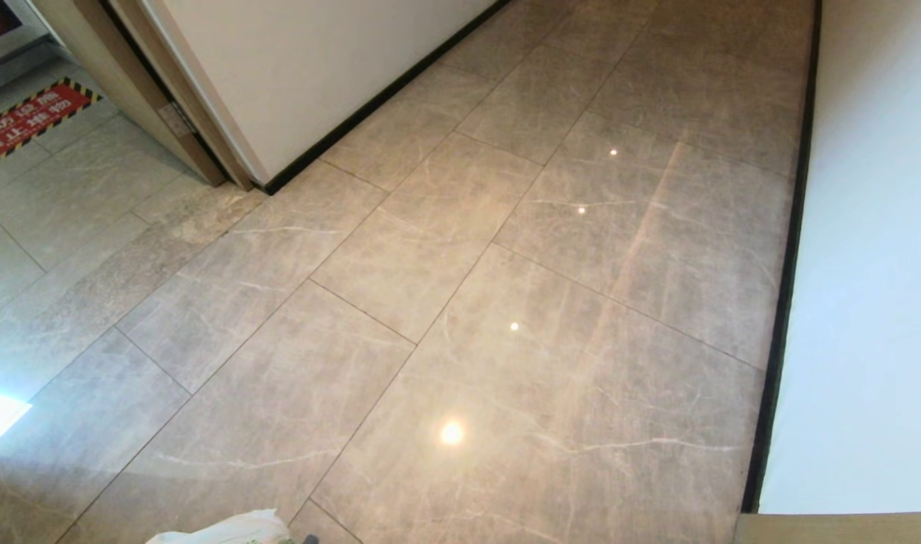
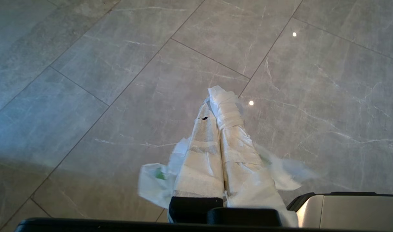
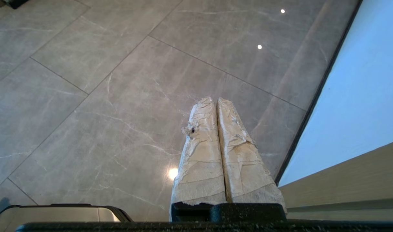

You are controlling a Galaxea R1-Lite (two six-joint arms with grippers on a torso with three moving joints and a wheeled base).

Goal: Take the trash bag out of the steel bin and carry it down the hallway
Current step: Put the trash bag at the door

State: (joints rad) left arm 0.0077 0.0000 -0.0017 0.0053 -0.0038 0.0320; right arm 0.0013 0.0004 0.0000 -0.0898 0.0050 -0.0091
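Note:
The trash bag (image 2: 154, 183), thin white plastic with a spot of green print, hangs from my left gripper (image 2: 213, 102). The tape-wrapped fingers are pressed together on it, and plastic spills out on both sides of them. A corner of the bag (image 1: 230, 529) also shows at the bottom edge of the head view. My right gripper (image 3: 215, 101) is shut with nothing in it, held over the tiles near the right wall. The hallway (image 1: 460, 264) runs ahead, with glossy grey-beige marbled tiles. The steel bin shows at the bottom edge of both wrist views.
A cream wall (image 1: 868, 264) with a black baseboard (image 1: 783, 287) borders the right side. At the left a wall corner (image 1: 264, 185) juts out beside a doorway with a red hazard-striped floor marking (image 1: 29, 121). A wooden ledge (image 1: 838, 529) sits at the lower right.

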